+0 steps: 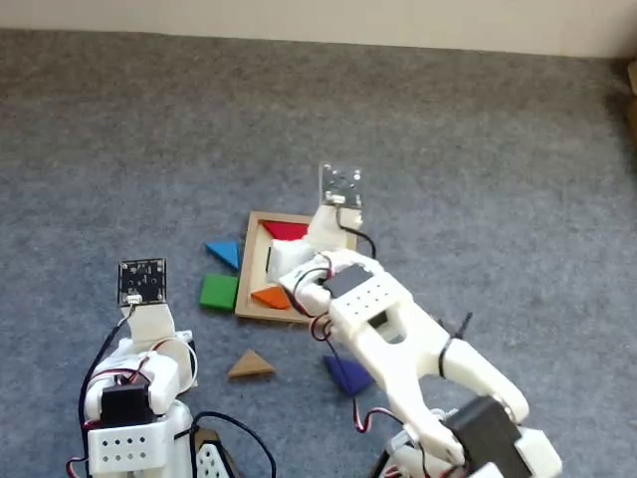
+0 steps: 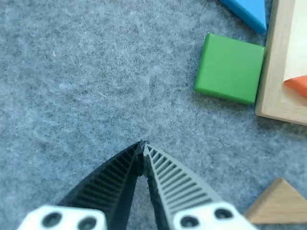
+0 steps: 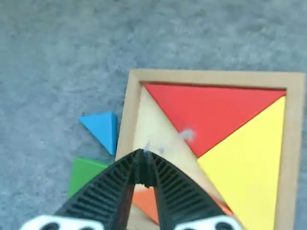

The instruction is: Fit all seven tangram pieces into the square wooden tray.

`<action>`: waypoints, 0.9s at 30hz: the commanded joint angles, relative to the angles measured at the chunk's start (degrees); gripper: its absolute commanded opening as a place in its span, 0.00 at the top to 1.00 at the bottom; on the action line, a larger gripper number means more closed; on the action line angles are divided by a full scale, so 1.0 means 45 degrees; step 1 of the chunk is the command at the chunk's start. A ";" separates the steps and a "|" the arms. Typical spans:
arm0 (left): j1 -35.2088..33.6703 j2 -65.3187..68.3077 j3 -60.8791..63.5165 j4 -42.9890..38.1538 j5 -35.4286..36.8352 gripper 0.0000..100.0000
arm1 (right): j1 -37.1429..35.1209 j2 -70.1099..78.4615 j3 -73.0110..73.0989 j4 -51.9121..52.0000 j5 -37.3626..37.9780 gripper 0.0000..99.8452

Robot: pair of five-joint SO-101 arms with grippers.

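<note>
The right pincer (image 3: 144, 160), its black ribbed fingers pressed together on nothing, hangs over the square wooden tray (image 3: 211, 76). Its tips are above the tray's bare pale floor, just beside the large red triangle (image 3: 211, 112). The large yellow triangle (image 3: 249, 167) lies flush against the red one along a straight seam. A flat orange piece (image 3: 148, 203) also lies in the tray, partly hidden behind the fingers.

From above, the tray sits at the centre of the frame, and the white right arm (image 1: 378, 319) covers much of it. Left of the tray, on the nubby grey carpet (image 1: 119, 139), lie a small blue triangle (image 1: 225, 252) and a glossy green square block (image 1: 219, 291); the block is just beside the tray's rim. Lower down rests a plain tan wooden triangle (image 1: 249, 365). A dark purple piece (image 1: 348, 373) is half under the arm, so its shape cannot be told.

The left pincer (image 2: 143, 148), closed and empty, hangs over bare carpet at lower left, near the green block.
</note>
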 commanded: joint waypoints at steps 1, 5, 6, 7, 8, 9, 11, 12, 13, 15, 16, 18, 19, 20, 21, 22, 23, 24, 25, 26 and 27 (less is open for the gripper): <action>-0.0205 -0.0459 0.0264 0.0059 -0.0137 0.99 | -0.0361 0.0518 -0.0147 -0.0420 -0.0117 1.00; -0.0205 -0.0459 0.0264 0.0059 -0.0137 0.99 | -0.0361 0.0987 -0.0068 -0.0381 -0.0098 1.00; -0.0205 -0.0459 0.0264 0.0059 -0.0137 0.99 | -0.0361 0.1006 -0.0068 -0.0381 -0.0098 1.00; -0.0205 -0.0459 0.0264 0.0059 -0.0137 0.99 | -0.0361 0.1006 -0.0068 -0.0381 -0.0039 1.00; -0.0205 -0.0459 0.0264 0.0059 -0.0137 0.99 | -0.0361 0.0987 -0.0029 -0.0381 0.0293 1.00; -0.0205 -0.0459 0.0264 0.0059 -0.0137 0.99 | -0.0361 0.1006 0.0010 -0.0283 0.0742 1.00; -0.0205 -0.0459 0.0264 0.0059 -0.0137 0.99 | -0.0342 0.1045 0.0147 0.0303 0.1446 1.00; -0.0205 -0.0459 0.0264 0.0059 -0.0137 0.99 | -0.0303 0.1006 0.0244 0.0557 0.1680 1.00; -0.0205 -0.0459 0.0264 0.0059 -0.0137 0.99 | -0.0283 0.1006 0.0264 0.0830 0.1895 1.00; -0.0205 -0.0459 0.0264 0.0059 -0.0137 0.99 | -0.0264 0.1006 0.0244 0.1690 0.2266 1.00; -0.0205 -0.0459 0.0264 0.0059 -0.0137 0.99 | -0.0264 0.1006 0.0244 0.2100 0.2462 1.00; -0.0205 -0.0459 0.0264 0.0059 -0.0137 0.99 | -0.0264 0.1006 0.0244 0.2706 0.2911 1.00; -0.0205 -0.0459 0.0264 0.0059 -0.0137 0.99 | -0.0264 0.1006 0.0244 0.2940 0.3145 1.00; -0.0205 -0.0459 0.0264 0.0059 -0.0137 0.99 | -0.0244 0.1006 0.0244 0.3155 0.3399 1.00; -0.0205 -0.0459 0.0264 0.0059 -0.0137 0.99 | -0.0205 0.1006 0.0244 0.3311 0.3634 1.00; -0.0205 -0.0459 0.0264 0.0059 -0.0137 0.99 | -0.0088 0.1026 0.0244 0.3409 0.3829 1.00; -0.0205 -0.0459 0.0264 0.0059 -0.0137 0.99 | 0.0029 0.1065 0.0244 0.3448 0.3966 1.00; -0.0205 -0.0459 0.0264 0.0059 -0.0137 0.99 | 0.0166 0.1084 0.0244 0.3448 0.4063 1.00; -0.0205 -0.0459 0.0264 0.0059 -0.0137 0.99 | 0.0342 0.1084 0.0244 0.3448 0.4063 1.00; -0.0205 -0.0459 0.0264 0.0059 -0.0137 0.99 | 0.0518 0.1084 0.0244 0.3507 0.4103 1.00; -0.0205 -0.0459 0.0264 0.0059 -0.0137 0.99 | 0.0654 0.1026 0.0244 0.3546 0.4200 1.00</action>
